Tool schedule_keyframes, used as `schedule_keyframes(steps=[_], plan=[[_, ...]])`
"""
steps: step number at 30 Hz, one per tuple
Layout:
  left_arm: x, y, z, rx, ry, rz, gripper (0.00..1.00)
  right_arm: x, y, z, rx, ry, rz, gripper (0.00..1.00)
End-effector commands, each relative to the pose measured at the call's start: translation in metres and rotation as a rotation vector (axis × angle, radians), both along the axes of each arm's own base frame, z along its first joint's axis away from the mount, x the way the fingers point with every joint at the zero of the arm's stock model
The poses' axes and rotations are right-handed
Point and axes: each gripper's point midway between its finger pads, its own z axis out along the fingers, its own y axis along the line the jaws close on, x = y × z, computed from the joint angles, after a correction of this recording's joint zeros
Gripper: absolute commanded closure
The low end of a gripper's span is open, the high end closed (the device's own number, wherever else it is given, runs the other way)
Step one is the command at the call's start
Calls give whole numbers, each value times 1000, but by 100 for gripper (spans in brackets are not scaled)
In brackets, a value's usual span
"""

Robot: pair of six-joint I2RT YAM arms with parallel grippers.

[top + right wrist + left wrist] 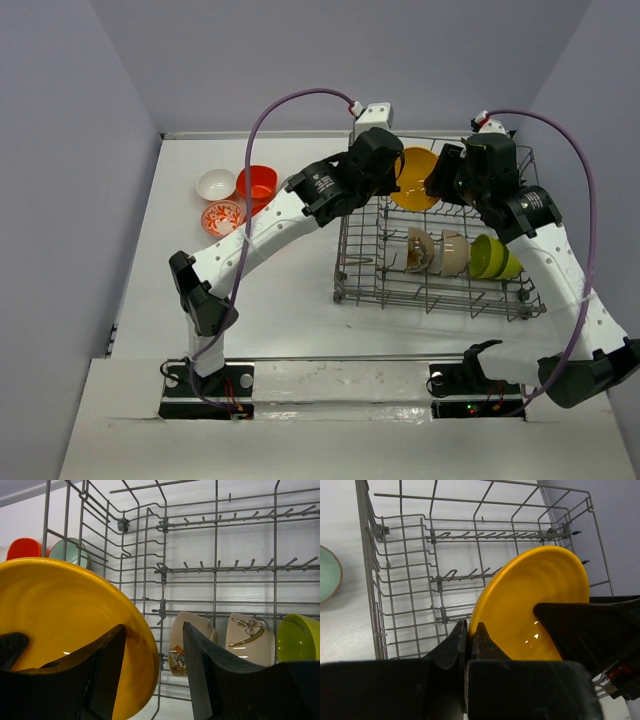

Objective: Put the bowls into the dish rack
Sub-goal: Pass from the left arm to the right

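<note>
An orange-yellow bowl (415,178) hangs on edge over the far left part of the grey wire dish rack (440,300). My left gripper (395,175) is shut on its rim; in the left wrist view the gripper (469,630) pinches the bowl's (530,600) edge. My right gripper (440,180) is open at the bowl's other side. In the right wrist view the gripper (153,626) straddles the bowl's (60,610) rim, one finger inside the bowl and one outside, and is closing. Two cream patterned bowls (418,250) (455,253) and lime green bowls (495,258) stand in the rack.
On the table left of the rack sit a white bowl (216,184), a red-orange bowl (257,183) and a white bowl with red pattern (222,217). A teal bowl (327,575) lies just outside the rack's wall (370,580). Upright tines (235,567) fill the rack floor.
</note>
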Motion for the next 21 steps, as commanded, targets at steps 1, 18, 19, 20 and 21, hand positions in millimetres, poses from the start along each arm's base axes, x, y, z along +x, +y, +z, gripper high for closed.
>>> schedule_keyframes(steps=[1, 18, 19, 20, 21], plan=[[0, -16, 23, -86, -61, -53, 100, 12, 7, 9, 10, -65, 14, 48], [-1, -3, 13, -41, -96, -52, 6, 19, -29, 42, -48, -188, -174, 99], [-3, 4, 20, -43, -104, -39, 1, 19, -36, 47, -69, -195, -201, 99], [-4, 11, 23, -37, -109, -24, 1, 20, -43, 48, -96, -197, -234, 99], [-5, 20, 18, -16, -105, -3, 1, 23, -59, 47, -171, -192, -311, 99]])
